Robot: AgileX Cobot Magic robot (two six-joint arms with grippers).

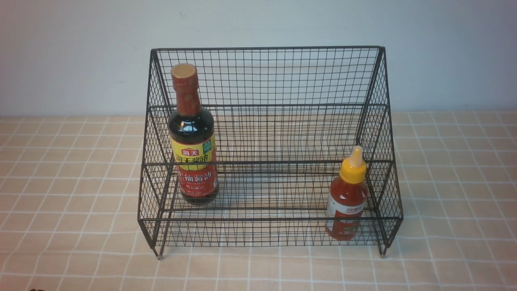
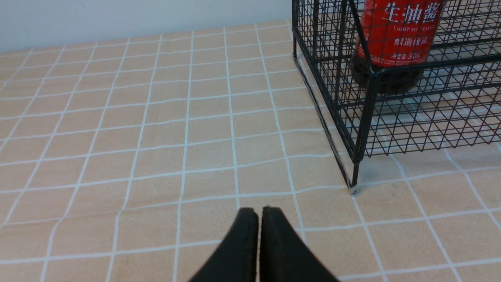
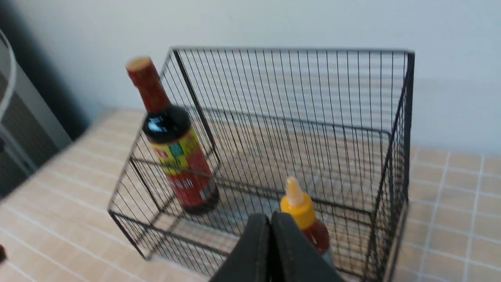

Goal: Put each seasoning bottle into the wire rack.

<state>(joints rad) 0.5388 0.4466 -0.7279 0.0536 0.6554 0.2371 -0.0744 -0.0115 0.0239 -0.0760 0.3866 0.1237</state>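
Right wrist view: right gripper [image 3: 271, 219] clenched, empty; squeeze bottle [image 3: 307, 223] just beyond, inside rack [image 3: 289, 90].

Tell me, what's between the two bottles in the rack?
Nothing: between the soy-sauce bottle and red-sauce bottle, only bare wire rack, in the front view.

- The wire rack [image 1: 269, 121] stands on the surface [image 1: 68, 194], its back toward the wall [image 1: 72, 52] behind it.
- The soy-sauce bottle [image 1: 192, 137] stands upright inside the rack, at its left end, behind the lowest front tier.
- The squeeze bottle [image 1: 347, 202] stands upright inside the rack at its right end, in the lowest front tier, just beside the right side wall.
- The two bottles are well apart, with bare rack between them.
- The left fingers [image 2: 248, 235] are over the surface, before the rack's front left foot [image 2: 353, 188].
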